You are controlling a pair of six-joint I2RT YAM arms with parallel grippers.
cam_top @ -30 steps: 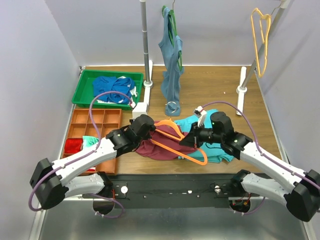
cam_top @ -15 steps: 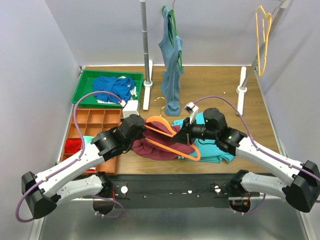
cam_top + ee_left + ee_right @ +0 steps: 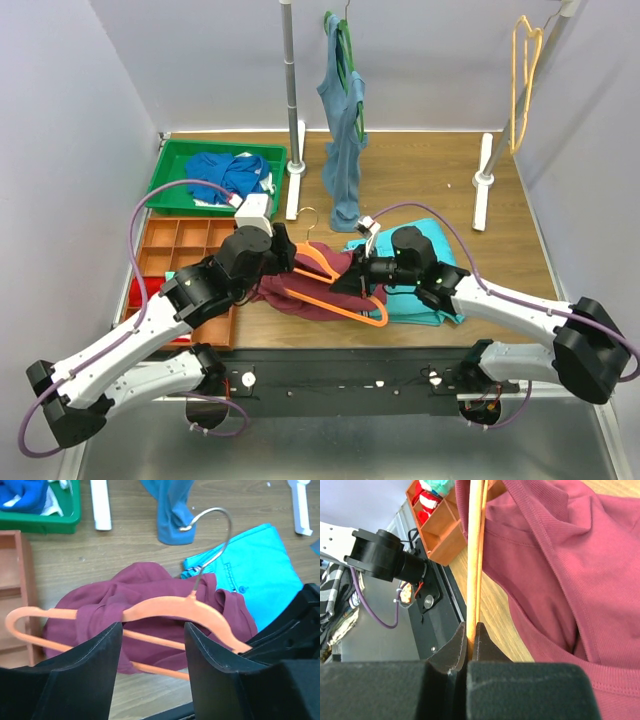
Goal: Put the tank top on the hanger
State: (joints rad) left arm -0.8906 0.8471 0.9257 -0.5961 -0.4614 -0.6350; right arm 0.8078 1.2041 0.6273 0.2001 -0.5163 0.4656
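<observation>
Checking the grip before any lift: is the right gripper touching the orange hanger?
Touching. The right wrist view shows the right gripper shut on the hanger, with no gap.

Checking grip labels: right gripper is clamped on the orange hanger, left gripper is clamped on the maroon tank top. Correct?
No: the left gripper stands open, not clamped on the tank top; the left wrist view shows it. The right gripper is clamped on the hanger.

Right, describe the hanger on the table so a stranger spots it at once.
Near the front of the wooden table lies a maroon fabric tank top. The bright orange thin plastic hanger rests on it, gripped by the right pincer. The green hanger and pale yellow-orange hanger hang at the back.
</observation>
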